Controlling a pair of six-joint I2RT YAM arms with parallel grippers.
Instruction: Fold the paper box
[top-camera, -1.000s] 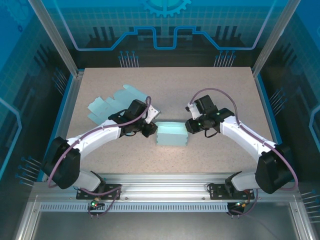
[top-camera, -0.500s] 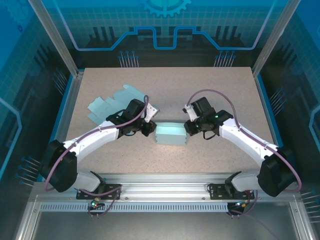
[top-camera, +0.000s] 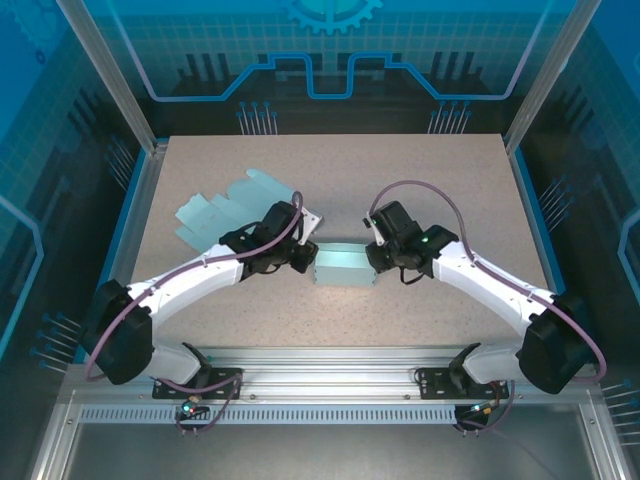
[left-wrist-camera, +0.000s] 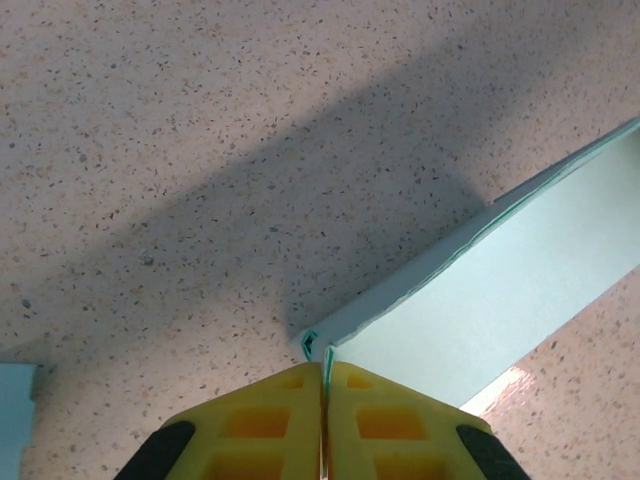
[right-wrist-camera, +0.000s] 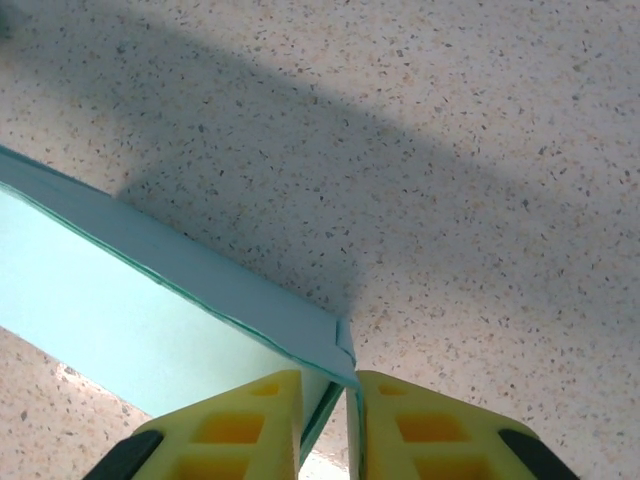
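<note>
At mid-table, your box (top-camera: 342, 266) sits between the two grippers, near the arms' side. The left gripper (top-camera: 308, 259) is clenched on the thin paper at one end corner, and the right gripper's open fingers straddle the opposite end wall. Keeping a gripper at each end probably braces the walls upright while the creases set. The box's long axis runs left to right, and its open face seems to point up.

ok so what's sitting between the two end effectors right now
The paper box lies between them, with the left end effector at one end and the right end effector at the other. The top view shows this.
</note>
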